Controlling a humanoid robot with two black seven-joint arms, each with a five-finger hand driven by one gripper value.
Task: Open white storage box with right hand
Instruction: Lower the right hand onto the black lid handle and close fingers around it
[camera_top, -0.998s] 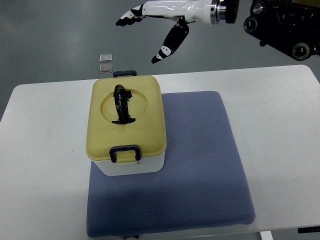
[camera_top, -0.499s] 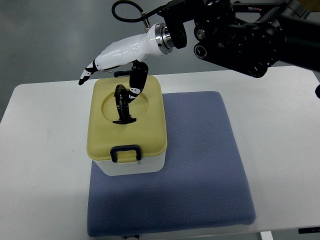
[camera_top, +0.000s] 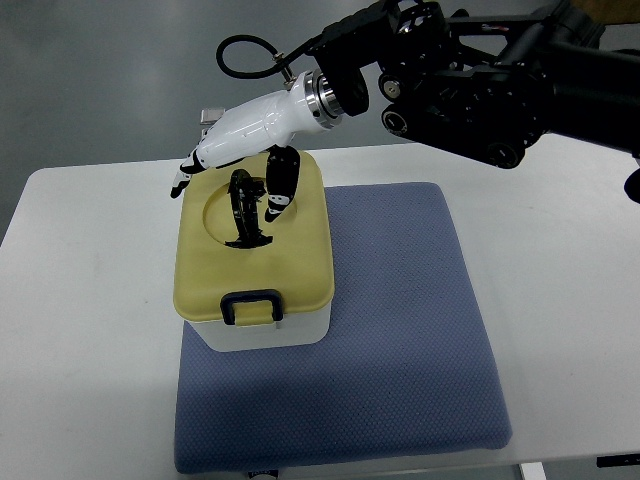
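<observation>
Overhead, glossy right hand (camera_top: 240, 150), rounded yellow lid (camera_top: 254, 240)

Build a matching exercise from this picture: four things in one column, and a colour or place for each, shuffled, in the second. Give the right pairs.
Things:
1. lid
2. carry handle
3. front latch
4. mat

Colour or place:
A. blue-grey, spread on the white table under the storage box
B. black, standing in the round recess on top
C. pale yellow, closed on the white box
D. dark blue, at the lid's near edge

Pairs: 1-C, 2-B, 3-D, 4-A

The right hand hovers over the handle, fingers spread, holding nothing.
</observation>
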